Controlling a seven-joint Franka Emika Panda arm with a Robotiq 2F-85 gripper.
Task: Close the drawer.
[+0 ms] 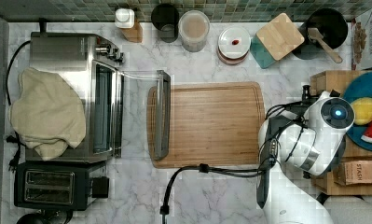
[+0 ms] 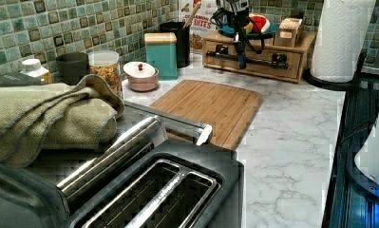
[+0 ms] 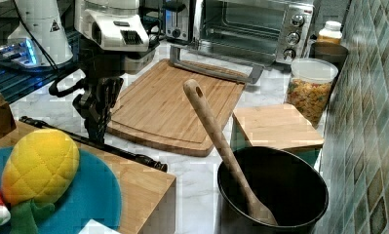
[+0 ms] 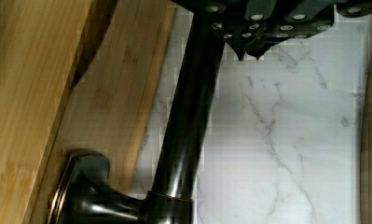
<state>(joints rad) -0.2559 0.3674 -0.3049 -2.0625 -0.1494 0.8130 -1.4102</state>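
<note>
Drawer (image 2: 253, 61) sits in wooden box at far end of marble counter (image 2: 291, 142) in left view, front with long dark bar handle (image 2: 253, 59).

Gripper (image 2: 241, 59) hangs just in front of handle; left view hides whether they touch.

Wrist view adds close detail: fingertips (image 4: 249, 49) pressed together, beside bar (image 4: 188, 116), nothing between them.

Right view shows gripper (image 3: 95, 131) pointing down at bar (image 3: 109, 148), cutting board (image 3: 172, 105) behind.

Top view: arm (image 1: 309, 140) covers drawer front; toaster oven (image 1: 81, 88) door lies open onto board (image 1: 211, 123).
</note>
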